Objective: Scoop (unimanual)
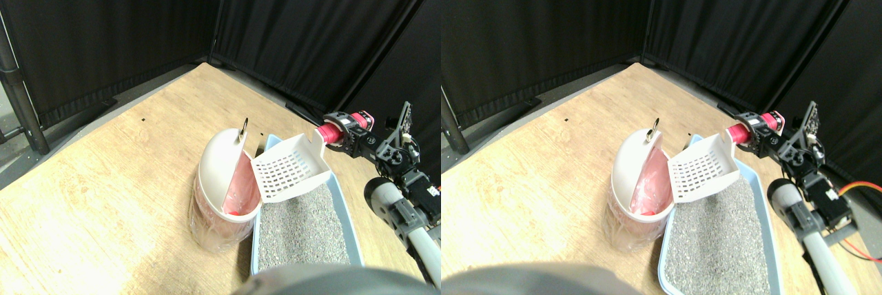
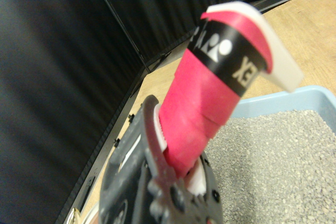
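A white slotted scoop [image 1: 289, 165] hangs in the air with its mouth tipped toward the open side of a white swing-lid bin [image 1: 222, 171] lined with pink plastic. Its front edge is right at the bin's opening. My right gripper [image 1: 346, 134] is shut on the scoop's red-wrapped handle [image 1: 331, 132]. The wrist view shows the dark jaws clamped around that handle [image 2: 210, 93] at my right gripper [image 2: 177, 157]. Below the scoop lies a light blue litter box [image 1: 346, 205] filled with grey litter [image 1: 303, 229]. A small red item [image 1: 238, 210] shows low inside the bin.
The bin stands against the litter box's left wall on a wooden floor [image 1: 103, 171]. Black curtains [image 1: 310, 26] close off the back and right. A dark post [image 1: 17, 95] stands at the far left. My arm's links [image 1: 406, 198] run along the box's right side.
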{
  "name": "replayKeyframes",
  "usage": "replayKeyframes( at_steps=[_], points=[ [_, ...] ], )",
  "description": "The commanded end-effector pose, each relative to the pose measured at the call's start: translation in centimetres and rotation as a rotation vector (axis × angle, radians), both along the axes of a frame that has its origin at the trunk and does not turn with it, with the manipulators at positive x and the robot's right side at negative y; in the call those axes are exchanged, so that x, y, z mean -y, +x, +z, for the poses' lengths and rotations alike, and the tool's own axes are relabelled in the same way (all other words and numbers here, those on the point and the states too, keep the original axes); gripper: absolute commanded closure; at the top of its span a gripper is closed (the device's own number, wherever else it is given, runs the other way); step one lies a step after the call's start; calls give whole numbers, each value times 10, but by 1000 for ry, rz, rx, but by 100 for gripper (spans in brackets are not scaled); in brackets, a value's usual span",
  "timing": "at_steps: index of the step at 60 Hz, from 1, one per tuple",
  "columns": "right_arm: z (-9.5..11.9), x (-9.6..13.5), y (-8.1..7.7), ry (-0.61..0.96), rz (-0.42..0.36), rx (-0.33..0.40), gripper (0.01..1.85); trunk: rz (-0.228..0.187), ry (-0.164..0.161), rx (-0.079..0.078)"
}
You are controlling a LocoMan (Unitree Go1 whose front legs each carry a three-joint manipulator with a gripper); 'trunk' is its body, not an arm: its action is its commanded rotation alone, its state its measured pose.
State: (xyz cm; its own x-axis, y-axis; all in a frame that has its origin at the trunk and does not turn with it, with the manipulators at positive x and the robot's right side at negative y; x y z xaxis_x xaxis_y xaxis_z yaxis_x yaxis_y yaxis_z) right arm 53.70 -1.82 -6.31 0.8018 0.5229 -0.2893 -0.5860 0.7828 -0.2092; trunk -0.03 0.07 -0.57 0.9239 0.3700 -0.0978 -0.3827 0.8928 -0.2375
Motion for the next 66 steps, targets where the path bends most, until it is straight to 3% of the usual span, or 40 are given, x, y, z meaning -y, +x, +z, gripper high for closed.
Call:
replayKeyframes(
  at_steps=[1, 21, 35, 66],
  points=[
    [7, 2, 1, 66, -8, 38, 181, -3, 17, 9],
    [5, 34, 5, 178, -64, 45, 181, -69, 47, 7],
    [3, 65, 4, 381, -140, 64, 181, -110, 69, 6],
    [-15, 119, 2, 586, -165, 187, 181, -168, 90, -10]
  ],
)
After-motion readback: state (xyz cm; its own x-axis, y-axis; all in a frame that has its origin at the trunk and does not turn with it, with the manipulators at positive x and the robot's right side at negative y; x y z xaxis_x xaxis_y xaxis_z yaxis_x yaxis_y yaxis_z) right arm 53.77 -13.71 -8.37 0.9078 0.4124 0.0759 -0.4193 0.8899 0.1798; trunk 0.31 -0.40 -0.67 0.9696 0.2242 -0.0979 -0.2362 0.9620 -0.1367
